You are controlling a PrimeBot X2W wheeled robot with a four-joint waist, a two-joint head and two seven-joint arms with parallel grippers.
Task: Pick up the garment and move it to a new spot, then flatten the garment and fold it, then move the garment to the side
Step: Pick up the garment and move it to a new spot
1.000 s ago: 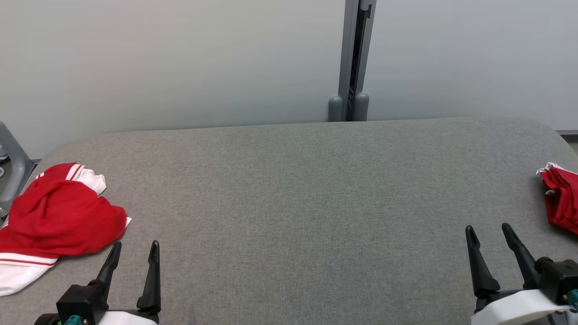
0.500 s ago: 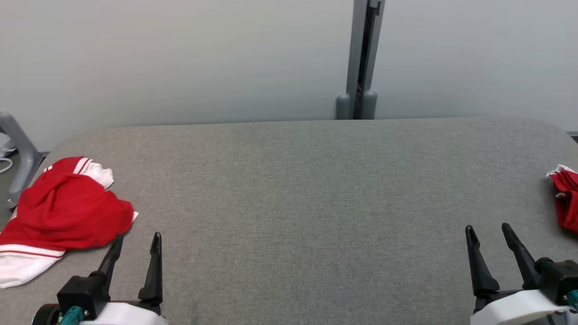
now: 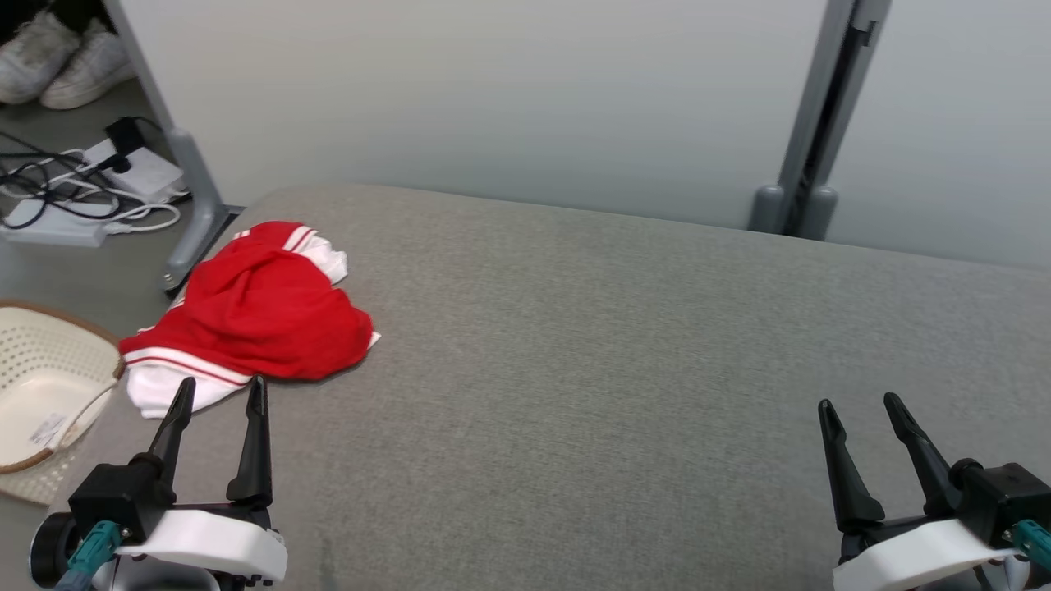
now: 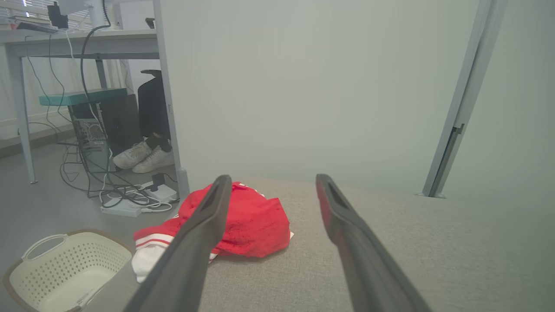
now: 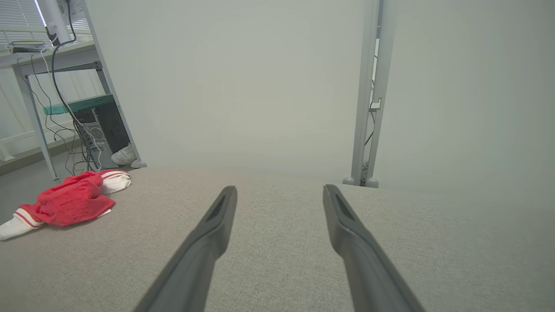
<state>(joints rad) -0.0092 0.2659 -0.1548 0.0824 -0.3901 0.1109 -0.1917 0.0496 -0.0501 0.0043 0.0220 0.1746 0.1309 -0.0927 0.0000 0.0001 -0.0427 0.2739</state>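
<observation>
I see a red garment (image 3: 263,316) with white, red-striped trim, crumpled in a loose, unfolded heap. It lies at the left end of the grey table (image 3: 624,345), near the edge.

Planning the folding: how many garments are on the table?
1. A crumpled red-and-white garment lies at the table's left end, just ahead of the left gripper. Others could lie beyond the frame.

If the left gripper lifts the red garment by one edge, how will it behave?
Probably floppy: the garment lies crumpled in soft folds, so it should droop. It looks thin, so likely light. The woven grey table cover may drag on it.
</observation>
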